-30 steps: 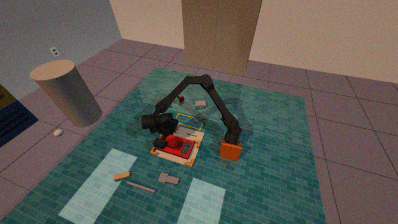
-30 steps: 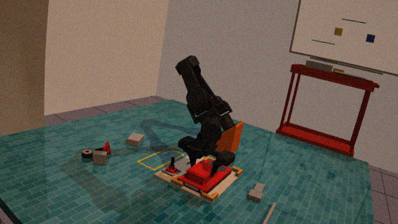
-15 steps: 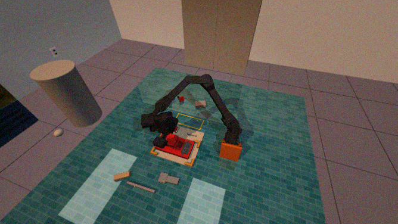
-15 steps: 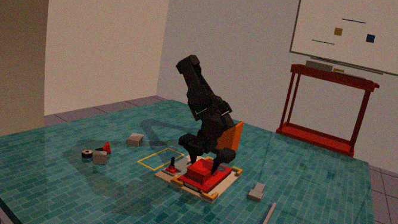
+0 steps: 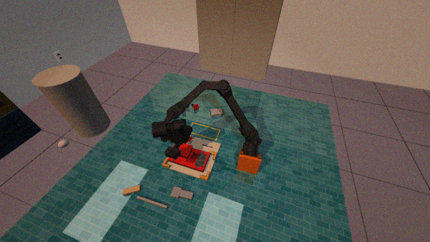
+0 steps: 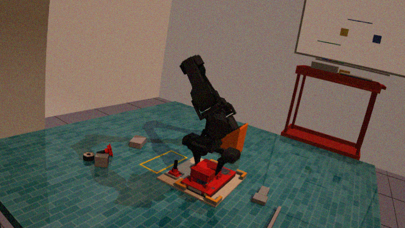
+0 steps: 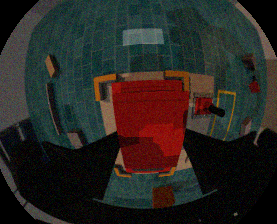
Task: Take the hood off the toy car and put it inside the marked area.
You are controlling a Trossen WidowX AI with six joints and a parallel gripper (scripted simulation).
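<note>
Now my gripper [image 5: 182,148] [image 6: 209,168] [image 7: 150,132] has the red hood [image 5: 186,150] [image 6: 202,171] [image 7: 150,125] pinched between its fingers.

The hood is above the red toy car [image 5: 206,163] [image 6: 224,184], well outside the yellow marked area [image 5: 205,137] [image 6: 156,172] [image 7: 234,107]. If my grip is too high or weak, I think the hood could tip or slip out as I carry it. If I swing sideways too low, it could bump the little red piece with the black stick [image 6: 175,171] [image 7: 204,106], which stands on the way to the yellow lines.
</note>
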